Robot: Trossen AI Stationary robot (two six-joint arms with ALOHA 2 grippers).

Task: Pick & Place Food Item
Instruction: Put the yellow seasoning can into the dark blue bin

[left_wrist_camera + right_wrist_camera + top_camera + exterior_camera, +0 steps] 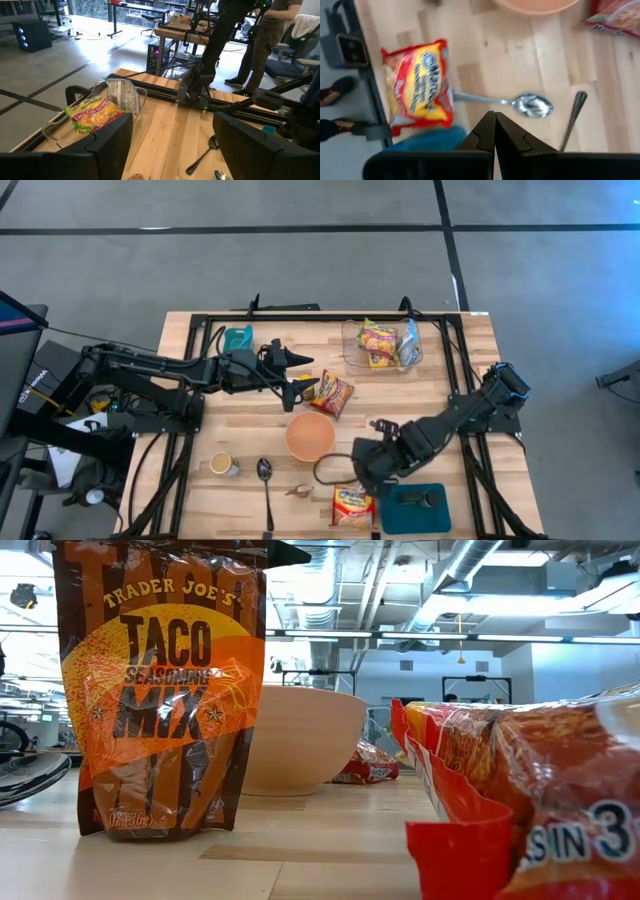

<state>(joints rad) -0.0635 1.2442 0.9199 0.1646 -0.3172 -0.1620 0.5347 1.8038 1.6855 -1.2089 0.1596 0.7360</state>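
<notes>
Honestly, your noodle packet [417,80] at the table's front edge looks light, crinkly and slippery; pinch it across a flat side edge. Right gripper [494,120] hovers above it clenched, empty; left gripper [300,375] spread, holding nothing.

Peach bowl [310,436] mid-table; spoon [266,490] near front edge; small cup [222,465] beside it.
</notes>
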